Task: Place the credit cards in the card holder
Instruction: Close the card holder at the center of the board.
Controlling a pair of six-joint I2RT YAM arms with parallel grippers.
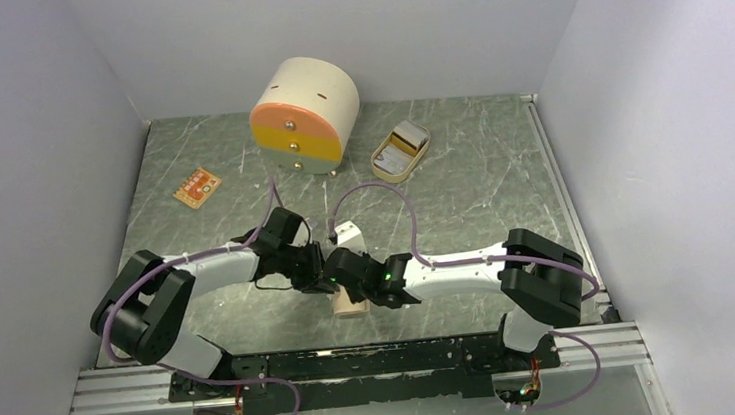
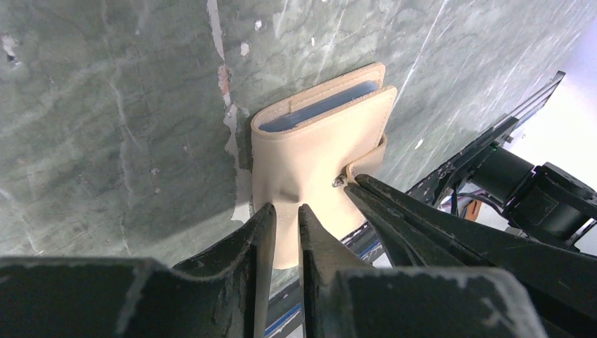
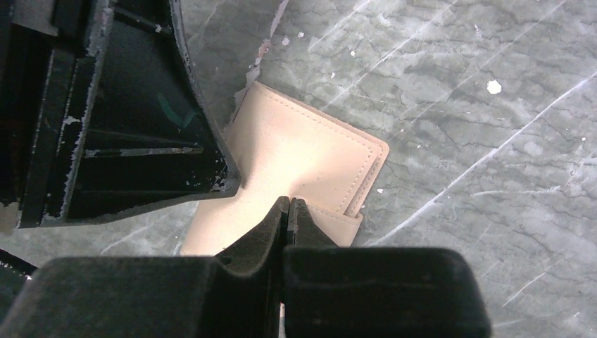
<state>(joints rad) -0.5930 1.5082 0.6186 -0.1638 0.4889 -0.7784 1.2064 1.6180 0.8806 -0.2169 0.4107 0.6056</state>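
- The holder [image 2: 324, 148] is lying flat and folded on the bench [image 1: 462, 189], near its front edge and midway between the 2 arm bases.
- From the left wrist, its long axis is running straight away from the left tool [image 2: 286, 215]. The near end is sitting at the tips, and the far end is showing blue edges of cards [image 2: 317, 109] between the covers.
- The left tool is looking clenched on the holder. Its 2 fingers are standing a sliver apart with tan cover between them, and the leather is puckering towards them.
- The right tool [image 3: 288, 204] is coming in from the tab side. Its fingers are pressed together with the tips touching the holder's edge by the snap.
- I am not able to tell whether the tab is nipped between those fingers.
- Both tools are touching the holder, so neither arm is nearer. I am judging that the next move depends on the tab at the right tool's tips.
- From above, both wrists are covering most of the holder, leaving only a tan corner showing.
- The snap's state is hard to make out.
- The contents of the far tray [image 1: 380, 161] are too small to identify as cards.
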